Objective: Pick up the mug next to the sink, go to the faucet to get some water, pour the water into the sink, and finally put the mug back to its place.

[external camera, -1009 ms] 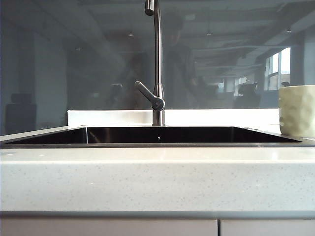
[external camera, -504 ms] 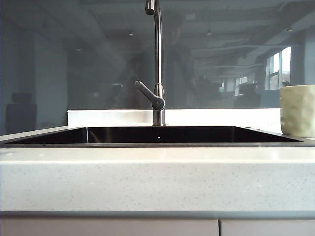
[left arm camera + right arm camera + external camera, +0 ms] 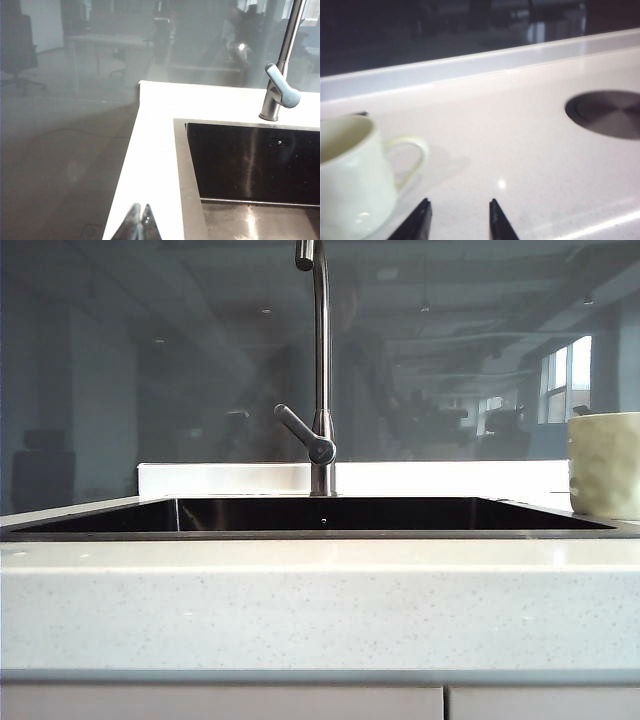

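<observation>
- While the cream mug (image 3: 604, 466) stands upright on the white speckled countertop (image 3: 320, 605), at about 3 o'clock in the exterior view, no arm shows in that view.
- The mug sits just beside the right end of the black sink (image 3: 320, 515), on the counter and not in the basin.
- The tall steel faucet (image 3: 320, 370) stands behind the sink, at about 12 o'clock in the exterior view.
- Its lever handle (image 3: 300, 433) points up and to the left, toward about 10 o'clock.
- No water can be seen at the faucet.
- The left gripper (image 3: 139, 222) is well above the white counter beside the sink's left end.
- Its two dark fingers are pressed together, and nothing is between them.
- The left wrist view also shows the faucet (image 3: 280, 85) and the shiny black sink (image 3: 250, 165) with its thin metal rim.
- The right gripper (image 3: 458, 220) is over the counter, near the mug (image 3: 352, 175).
- Its two black fingers (image 3: 417, 220) stand apart, with only bare counter between them.
- The right gripper does not touch the mug, and the mug's handle (image 3: 410, 157) points toward the gripper's side.
- A round dark metal disc (image 3: 605, 112) lies flat in the counter, well apart from the mug.
</observation>
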### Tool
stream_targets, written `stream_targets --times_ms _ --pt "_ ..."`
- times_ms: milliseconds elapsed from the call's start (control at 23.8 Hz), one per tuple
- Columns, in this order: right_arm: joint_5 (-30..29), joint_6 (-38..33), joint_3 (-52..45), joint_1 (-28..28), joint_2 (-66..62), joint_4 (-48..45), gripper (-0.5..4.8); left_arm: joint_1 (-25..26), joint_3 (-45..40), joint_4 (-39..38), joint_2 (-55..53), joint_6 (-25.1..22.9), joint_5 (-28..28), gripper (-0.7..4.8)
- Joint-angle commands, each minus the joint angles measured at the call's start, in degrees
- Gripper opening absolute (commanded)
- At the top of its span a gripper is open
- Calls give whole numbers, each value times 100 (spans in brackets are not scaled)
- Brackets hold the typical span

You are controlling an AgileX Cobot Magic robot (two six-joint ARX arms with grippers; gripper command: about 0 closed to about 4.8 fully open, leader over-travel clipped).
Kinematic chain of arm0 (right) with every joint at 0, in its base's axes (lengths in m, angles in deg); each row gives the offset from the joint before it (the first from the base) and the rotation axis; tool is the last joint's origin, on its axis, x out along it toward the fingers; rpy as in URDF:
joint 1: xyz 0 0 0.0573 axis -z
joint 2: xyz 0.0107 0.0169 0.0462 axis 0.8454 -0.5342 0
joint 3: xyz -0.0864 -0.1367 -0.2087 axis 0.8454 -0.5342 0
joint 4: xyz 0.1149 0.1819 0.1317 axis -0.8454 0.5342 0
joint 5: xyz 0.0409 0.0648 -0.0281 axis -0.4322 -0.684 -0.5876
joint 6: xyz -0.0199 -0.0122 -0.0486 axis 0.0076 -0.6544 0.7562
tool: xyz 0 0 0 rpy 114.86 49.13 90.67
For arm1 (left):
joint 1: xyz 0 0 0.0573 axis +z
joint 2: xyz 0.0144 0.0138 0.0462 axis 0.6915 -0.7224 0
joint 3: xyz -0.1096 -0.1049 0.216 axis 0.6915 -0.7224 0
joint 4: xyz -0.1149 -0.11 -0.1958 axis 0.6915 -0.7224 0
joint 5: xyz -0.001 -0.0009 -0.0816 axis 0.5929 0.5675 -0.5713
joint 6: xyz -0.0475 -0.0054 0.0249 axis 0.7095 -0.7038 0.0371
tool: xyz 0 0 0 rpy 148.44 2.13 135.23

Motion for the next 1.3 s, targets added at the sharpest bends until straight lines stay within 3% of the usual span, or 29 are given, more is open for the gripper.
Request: stream_targets --times_ms 42,168,336,504,925,1303 --pt "-632 63 225 210 -1375 -1167 247 7 15 39 -2 15 -24 -5" --pt "-1158 632 756 168 -2857 -1587 252 7 15 39 -2 13 -20 -5" --pt "-1331 691 1429 168 -4225 -2135 252 7 15 39 -2 13 -20 -5" --pt "-1766 898 1753 162 -4931 -2273 252 7 15 42 -2 13 -20 -5" --pt "-1711 1025 1958 -74 -5825 -3080 250 7 15 39 -2 15 -20 -5" --pt "-1703 1023 2079 -118 -6225 -3456 102 7 15 37 -2 13 -20 -5"
